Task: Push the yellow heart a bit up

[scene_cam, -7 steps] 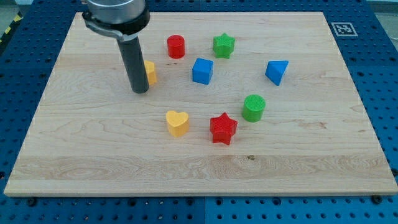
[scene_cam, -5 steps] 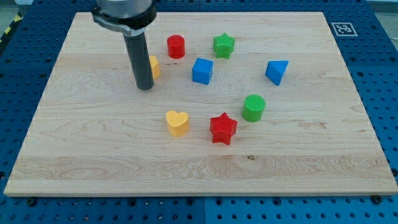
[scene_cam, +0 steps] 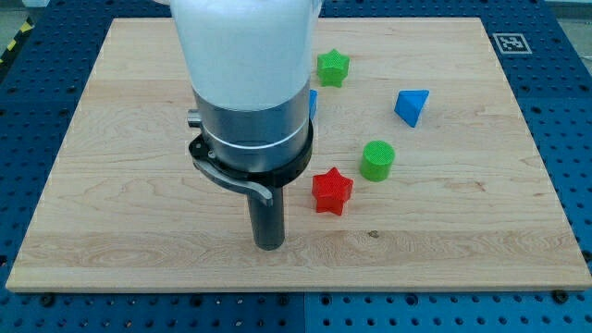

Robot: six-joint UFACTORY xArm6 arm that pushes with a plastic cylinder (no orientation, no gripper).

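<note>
The yellow heart does not show; the arm's white and grey body covers the spot where it was. My tip (scene_cam: 268,245) rests on the wooden board (scene_cam: 462,222) near the view's bottom, left of and below the red star (scene_cam: 331,191). The rod rises from the tip into the arm's wide body, which fills the view's upper middle.
A green cylinder (scene_cam: 377,159) stands right of the red star. A green star (scene_cam: 332,67) is near the view's top. A blue triangular block (scene_cam: 412,105) is at the right. A sliver of the blue cube (scene_cam: 314,102) shows beside the arm.
The arm has swung from the upper left down to the lower middle. It now hides the yellow heart, the red cylinder, the other yellow block and most of the blue cube.
</note>
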